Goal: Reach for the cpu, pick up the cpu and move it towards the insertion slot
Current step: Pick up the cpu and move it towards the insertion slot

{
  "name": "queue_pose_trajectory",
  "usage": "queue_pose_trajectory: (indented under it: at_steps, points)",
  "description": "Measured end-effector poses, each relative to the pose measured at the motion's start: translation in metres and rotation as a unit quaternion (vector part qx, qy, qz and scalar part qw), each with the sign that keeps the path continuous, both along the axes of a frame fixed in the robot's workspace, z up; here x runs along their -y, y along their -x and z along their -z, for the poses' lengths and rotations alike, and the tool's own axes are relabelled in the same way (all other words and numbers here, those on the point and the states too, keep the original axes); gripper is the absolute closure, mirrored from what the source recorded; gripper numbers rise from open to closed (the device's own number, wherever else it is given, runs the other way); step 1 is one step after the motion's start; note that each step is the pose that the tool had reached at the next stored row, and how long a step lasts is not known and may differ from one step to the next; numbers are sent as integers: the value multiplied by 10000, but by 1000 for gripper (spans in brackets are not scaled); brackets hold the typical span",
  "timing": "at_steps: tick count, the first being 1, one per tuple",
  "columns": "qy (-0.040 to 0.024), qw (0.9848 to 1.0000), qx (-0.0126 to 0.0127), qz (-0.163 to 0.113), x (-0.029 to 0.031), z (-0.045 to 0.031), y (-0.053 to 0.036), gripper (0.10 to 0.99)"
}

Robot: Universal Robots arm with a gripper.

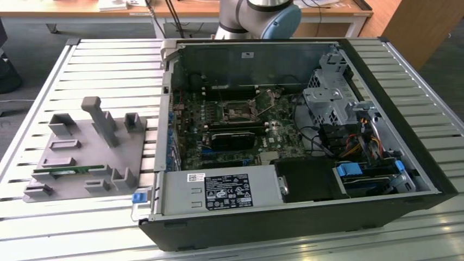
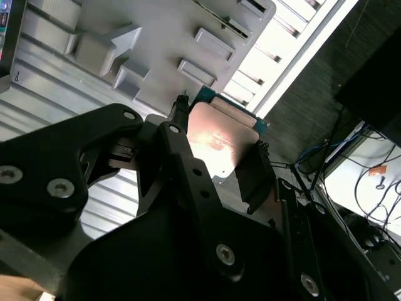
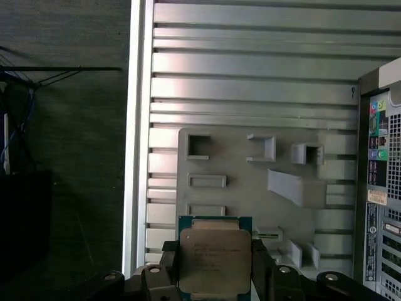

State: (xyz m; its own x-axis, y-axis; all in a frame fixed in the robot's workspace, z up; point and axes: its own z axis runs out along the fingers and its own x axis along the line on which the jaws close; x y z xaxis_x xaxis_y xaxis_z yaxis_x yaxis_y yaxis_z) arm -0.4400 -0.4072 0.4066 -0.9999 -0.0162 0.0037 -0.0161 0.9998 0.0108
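The cpu (image 3: 215,254) is clamped flat between the jaws of the gripper (image 3: 216,266), over the grey holder plate (image 3: 250,169). The insertion slot (image 1: 238,111) is seen inside the computer case (image 1: 305,70), well apart from that plate, toward the exterior view's right.

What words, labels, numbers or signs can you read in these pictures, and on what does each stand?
None is clear enough to quote.
Flat square silver-topped cpu, held in the black gripper: faint lines of print, too blurred.
Black-and-white label on the grey metal power supply box: too small.
Stickers on the black computer case: too small.
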Motion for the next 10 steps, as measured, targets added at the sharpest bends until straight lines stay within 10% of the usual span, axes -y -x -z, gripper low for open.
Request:
queue_pose_trajectory:
  at_steps: [10]
  points:
    - [0, 10000, -41, 0, 0, -47, -111, 541]
